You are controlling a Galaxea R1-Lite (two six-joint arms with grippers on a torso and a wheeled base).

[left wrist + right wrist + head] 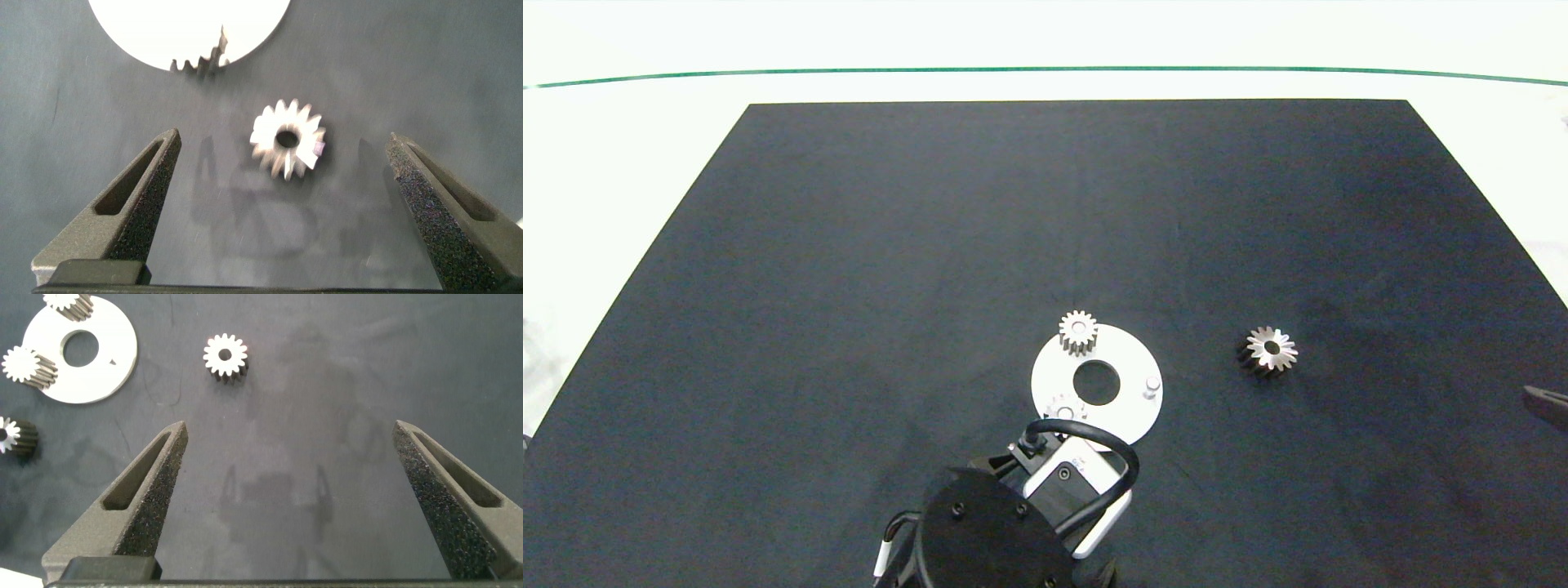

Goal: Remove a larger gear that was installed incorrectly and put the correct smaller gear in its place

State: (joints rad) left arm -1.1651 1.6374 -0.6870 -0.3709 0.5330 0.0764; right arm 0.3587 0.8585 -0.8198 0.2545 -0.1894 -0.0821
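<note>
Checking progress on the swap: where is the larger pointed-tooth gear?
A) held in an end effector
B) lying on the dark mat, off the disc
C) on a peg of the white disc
B: the larger gear lies on the mat, apart from the white disc, which has one bare peg.

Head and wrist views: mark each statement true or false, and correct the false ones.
1. The larger gear lies on the mat, off the disc. True.
2. Every peg showing on the disc carries a gear. False: one peg stands bare, on the side facing the larger gear.
3. The left gripper has its jaws shut on a gear. False: the jaws are open, and a loose gear lies on the mat between them, untouched.
4. The right gripper has open jaws and holds nothing. True.
</note>
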